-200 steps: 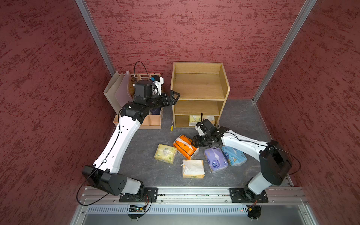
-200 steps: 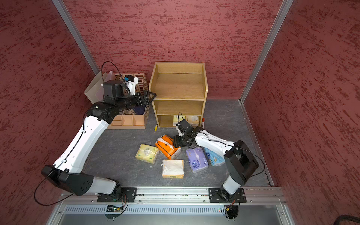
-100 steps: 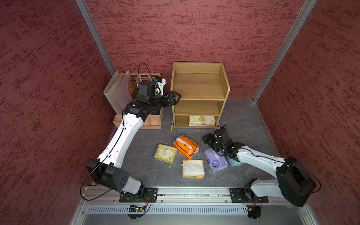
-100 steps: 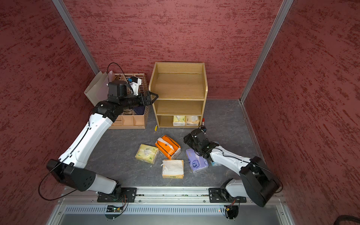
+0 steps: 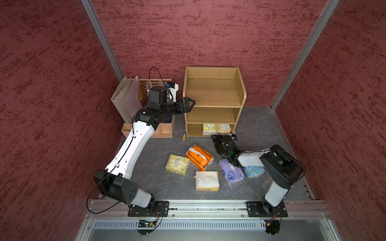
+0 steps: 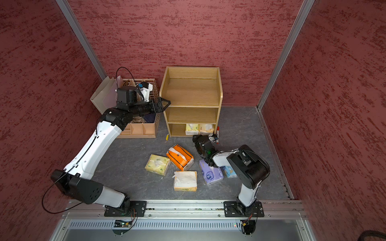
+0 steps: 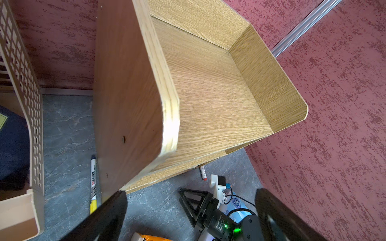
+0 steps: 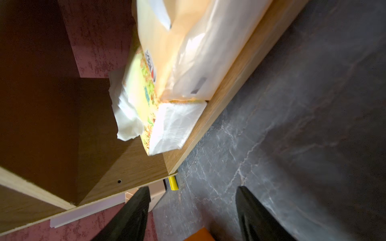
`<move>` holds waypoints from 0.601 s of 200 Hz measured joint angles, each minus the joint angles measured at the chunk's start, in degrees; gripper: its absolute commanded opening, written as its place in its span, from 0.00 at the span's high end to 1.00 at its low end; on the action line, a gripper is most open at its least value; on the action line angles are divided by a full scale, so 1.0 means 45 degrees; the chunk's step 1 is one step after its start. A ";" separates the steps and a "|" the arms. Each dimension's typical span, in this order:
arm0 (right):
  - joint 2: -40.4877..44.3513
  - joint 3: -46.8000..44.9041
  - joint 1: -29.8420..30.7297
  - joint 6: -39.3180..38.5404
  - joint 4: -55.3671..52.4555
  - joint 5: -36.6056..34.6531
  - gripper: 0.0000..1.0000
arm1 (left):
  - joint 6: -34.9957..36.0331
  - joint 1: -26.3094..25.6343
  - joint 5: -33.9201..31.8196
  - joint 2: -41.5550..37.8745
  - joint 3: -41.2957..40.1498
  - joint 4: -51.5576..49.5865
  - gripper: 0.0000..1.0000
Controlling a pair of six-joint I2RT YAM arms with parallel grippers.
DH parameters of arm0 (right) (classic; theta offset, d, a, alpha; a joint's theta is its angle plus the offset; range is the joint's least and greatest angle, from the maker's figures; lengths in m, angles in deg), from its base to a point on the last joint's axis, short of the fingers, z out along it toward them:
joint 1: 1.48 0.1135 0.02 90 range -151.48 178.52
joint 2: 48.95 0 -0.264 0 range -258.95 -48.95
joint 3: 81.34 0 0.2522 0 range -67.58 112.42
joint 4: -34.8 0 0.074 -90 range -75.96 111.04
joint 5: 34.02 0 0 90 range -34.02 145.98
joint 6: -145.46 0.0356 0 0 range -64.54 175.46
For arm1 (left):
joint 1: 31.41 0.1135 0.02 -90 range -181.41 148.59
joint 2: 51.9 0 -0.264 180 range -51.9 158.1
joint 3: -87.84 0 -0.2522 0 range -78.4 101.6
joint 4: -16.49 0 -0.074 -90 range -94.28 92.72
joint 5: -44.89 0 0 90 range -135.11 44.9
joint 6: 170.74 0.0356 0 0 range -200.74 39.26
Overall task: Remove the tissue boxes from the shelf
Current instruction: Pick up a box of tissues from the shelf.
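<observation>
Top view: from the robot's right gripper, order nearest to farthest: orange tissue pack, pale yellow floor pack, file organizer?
From the right gripper:
1. orange tissue pack, close on its left.
2. pale yellow pack, farther left on the floor.
3. file organizer, far left of the shelf.

Seven tissue packs, one shelf, one organizer, two markers.
</observation>
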 measured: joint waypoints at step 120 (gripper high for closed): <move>-0.1185 0.1987 -0.0544 0.0651 0.0355 -0.0529 0.32 | -0.0321 -0.0233 0.0005 0.0000 -0.0005 0.0321 0.00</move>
